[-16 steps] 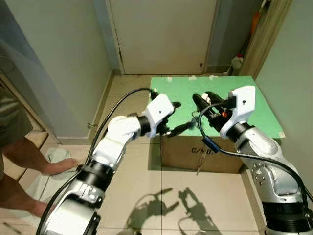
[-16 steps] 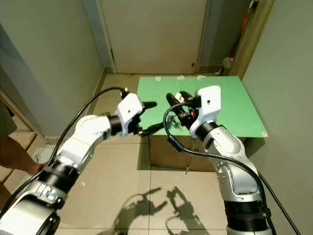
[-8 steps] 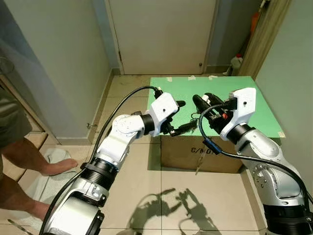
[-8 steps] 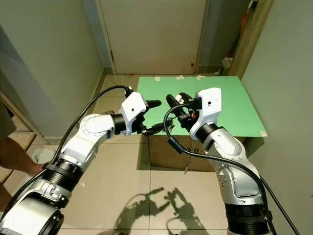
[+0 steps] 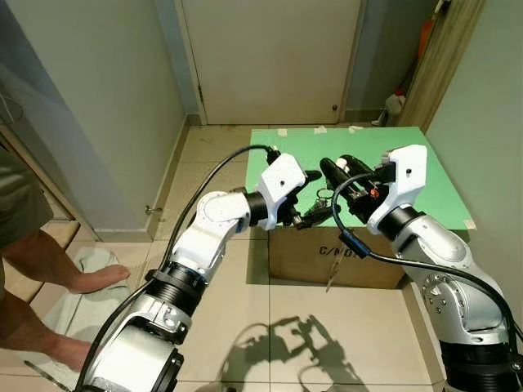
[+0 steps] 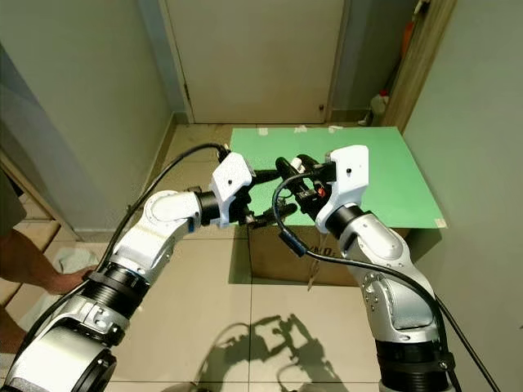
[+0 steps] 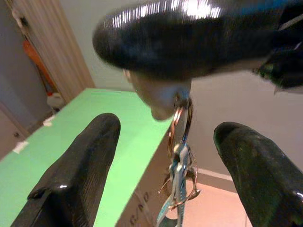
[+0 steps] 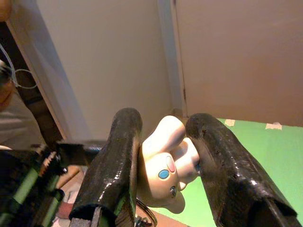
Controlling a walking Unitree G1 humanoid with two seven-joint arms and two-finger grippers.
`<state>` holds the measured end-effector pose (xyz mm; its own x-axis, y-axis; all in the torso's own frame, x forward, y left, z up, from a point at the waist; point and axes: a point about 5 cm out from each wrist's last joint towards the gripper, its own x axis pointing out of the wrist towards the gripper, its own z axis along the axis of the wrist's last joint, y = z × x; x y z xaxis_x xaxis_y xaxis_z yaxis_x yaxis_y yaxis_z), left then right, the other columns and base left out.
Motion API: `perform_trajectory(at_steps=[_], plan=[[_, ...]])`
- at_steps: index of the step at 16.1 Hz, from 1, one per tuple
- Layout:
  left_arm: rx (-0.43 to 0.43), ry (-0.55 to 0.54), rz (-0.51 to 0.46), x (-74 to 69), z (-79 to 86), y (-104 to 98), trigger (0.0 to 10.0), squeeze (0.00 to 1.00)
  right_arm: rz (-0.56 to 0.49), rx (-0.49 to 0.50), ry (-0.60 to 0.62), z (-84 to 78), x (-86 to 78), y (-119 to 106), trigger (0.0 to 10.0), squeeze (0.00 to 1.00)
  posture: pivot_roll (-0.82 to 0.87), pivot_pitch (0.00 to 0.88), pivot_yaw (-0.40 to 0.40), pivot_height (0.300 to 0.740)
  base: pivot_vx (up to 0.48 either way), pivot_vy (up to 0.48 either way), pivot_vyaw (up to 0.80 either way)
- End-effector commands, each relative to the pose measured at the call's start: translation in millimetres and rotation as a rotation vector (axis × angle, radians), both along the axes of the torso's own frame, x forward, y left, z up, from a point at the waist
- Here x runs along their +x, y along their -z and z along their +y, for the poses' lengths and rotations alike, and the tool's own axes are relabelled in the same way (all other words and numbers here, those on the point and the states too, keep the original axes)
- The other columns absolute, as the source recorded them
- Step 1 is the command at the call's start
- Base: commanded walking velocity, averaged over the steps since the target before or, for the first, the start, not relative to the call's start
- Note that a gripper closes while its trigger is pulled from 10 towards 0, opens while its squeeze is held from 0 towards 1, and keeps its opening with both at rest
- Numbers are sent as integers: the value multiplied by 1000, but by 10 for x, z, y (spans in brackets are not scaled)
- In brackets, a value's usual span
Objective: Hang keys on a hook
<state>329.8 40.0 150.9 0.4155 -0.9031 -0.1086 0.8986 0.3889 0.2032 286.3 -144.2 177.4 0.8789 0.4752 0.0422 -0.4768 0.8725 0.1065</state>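
Right gripper (image 8: 163, 177) — keys (image 7: 179, 189) dangling beneath

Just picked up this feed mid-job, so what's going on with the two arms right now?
The right gripper is shut on a small cream figure keychain, holding it up over the near edge of a green-topped cardboard box. The key ring and keys dangle below the figure. The left gripper is open, its fingers either side of the hanging ring, not touching it. A person's bare feet are on the floor to the robot's left.
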Motion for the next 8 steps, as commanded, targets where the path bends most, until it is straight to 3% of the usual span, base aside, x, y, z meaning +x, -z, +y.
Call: perform_trajectory(at_steps=[1, 3, 5, 6, 8], plan=[[-12, -29, 9, 63, 21, -46, 6588, 0, -30, 13, -19, 37, -3, -99, 0, 0, -185, 0, 54, 740, 0, 0, 0], [-18, -28, 6, 68, 9, -57, 2588, 0, -33, 15, -18, 38, -7, -110, 0, 0, -185, 0, 54, 740, 0, 0, 0], [-20, -21, -4, 65, -10, -65, 2039, 0, -33, 16, -20, 42, -12, -116, 0, 0, -186, 0, 55, 740, 0, 0, 0], [-20, -17, -8, 61, -18, -68, 3216, 0, -33, 16, -21, 46, -15, -117, 0, 0, -186, 0, 55, 740, 0, 0, 0], [-23, -12, -10, 53, -29, -71, 2863, 0, -32, 16, -22, 48, -18, -115, 0, 0, -187, 0, 55, 740, 0, 0, 0]])
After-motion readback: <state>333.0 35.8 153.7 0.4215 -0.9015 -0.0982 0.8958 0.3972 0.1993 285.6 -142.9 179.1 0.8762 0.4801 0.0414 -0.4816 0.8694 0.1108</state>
